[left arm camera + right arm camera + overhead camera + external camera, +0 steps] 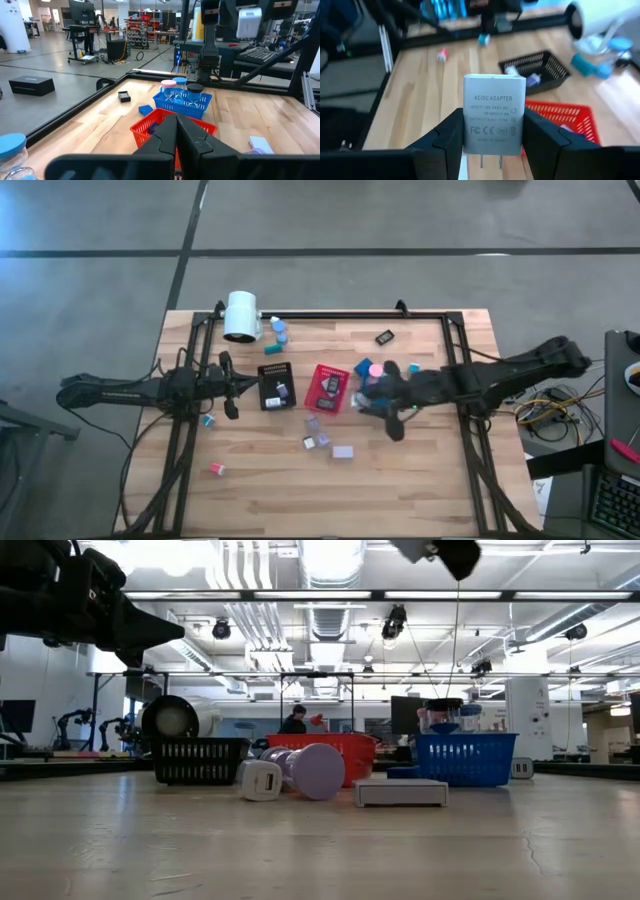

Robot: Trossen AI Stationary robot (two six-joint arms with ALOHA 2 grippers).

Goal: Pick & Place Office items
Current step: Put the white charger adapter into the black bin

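Observation:
My right gripper (493,131) is shut on a white AC adapter block (494,110), held up in the air near the red tray (327,388) and the blue tray (372,372). In the high view it is a dark blur (380,396). My left gripper (176,134) is shut with nothing in it, level at the table's left beside the black tray (276,385). Loose office items lie flat on the wood: a white block (343,451), small lavender and grey pieces (314,438), a pink bit (216,468), a teal bit (208,420) and a black piece (385,336). My right gripper pinches the adapter between its two fingers, one on each narrow side (466,125). The printed face is toward the wrist camera, and the two prongs (490,161) stick out at the end nearer the wrist. The fingers slant downward. The adapter hangs clear above the table.
A big white cylinder (241,315) lies at the far left, with blue-capped bits (280,330) beside it. A black frame (330,314) runs along the table's far edge and down both sides. Bare wood lies toward the near edge.

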